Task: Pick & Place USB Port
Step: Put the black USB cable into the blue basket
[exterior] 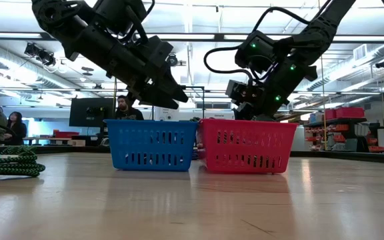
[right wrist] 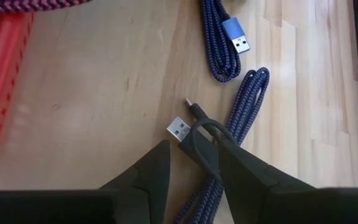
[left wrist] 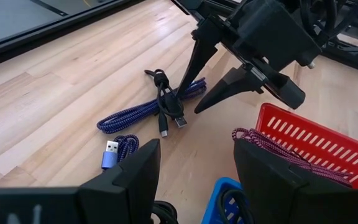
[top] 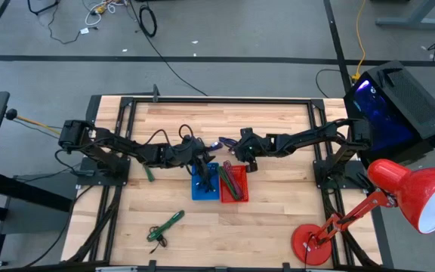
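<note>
R claw [right wrist: 194, 163] astride, maybe gripping, purple cable [right wrist: 205, 138]

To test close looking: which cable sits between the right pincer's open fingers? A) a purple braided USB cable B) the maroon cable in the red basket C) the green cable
A: the right pincer straddles the purple braided USB cable on the table.
</note>
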Controlling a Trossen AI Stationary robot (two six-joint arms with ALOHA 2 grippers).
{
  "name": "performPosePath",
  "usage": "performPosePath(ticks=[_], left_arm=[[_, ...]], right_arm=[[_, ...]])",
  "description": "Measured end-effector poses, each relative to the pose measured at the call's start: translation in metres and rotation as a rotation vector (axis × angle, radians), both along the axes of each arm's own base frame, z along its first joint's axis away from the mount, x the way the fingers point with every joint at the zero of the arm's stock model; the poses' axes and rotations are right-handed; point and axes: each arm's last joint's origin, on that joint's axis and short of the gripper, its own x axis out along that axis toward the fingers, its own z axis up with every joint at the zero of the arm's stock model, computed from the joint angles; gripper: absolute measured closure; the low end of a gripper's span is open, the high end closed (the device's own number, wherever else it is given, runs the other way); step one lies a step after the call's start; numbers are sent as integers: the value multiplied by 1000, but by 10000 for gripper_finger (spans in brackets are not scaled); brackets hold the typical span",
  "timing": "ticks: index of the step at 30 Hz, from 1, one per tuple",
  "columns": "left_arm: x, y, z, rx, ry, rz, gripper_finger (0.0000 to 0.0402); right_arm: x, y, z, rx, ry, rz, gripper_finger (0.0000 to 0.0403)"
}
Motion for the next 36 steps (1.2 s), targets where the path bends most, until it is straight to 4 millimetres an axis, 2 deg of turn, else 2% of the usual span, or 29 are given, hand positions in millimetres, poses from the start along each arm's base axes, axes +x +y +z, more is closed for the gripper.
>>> performPosePath(ticks=[15, 23, 26, 29, 32, 36], left_arm=[[0, 0, 0, -1, -1, 0, 191], [0, 0, 0, -1, -1, 0, 191], [0, 0, 0, -1, -1, 0, 191], [0, 0, 0, -1, -1, 0, 191], [0, 0, 0, -1, -1, 0, 191], [0, 0, 0, -1, -1, -1, 191]], right_arm=[[-1, -7, -4, 27, 12, -10, 266], [2, -14, -18, 9, 31, -30, 267], [2, -16, -23, 28, 43, -52, 302], [1, -19, -27, 56, 62, -75, 380], [0, -19, -28, 88, 58, -97, 395], [-2, -13, -18, 128, 33, -85, 400]])
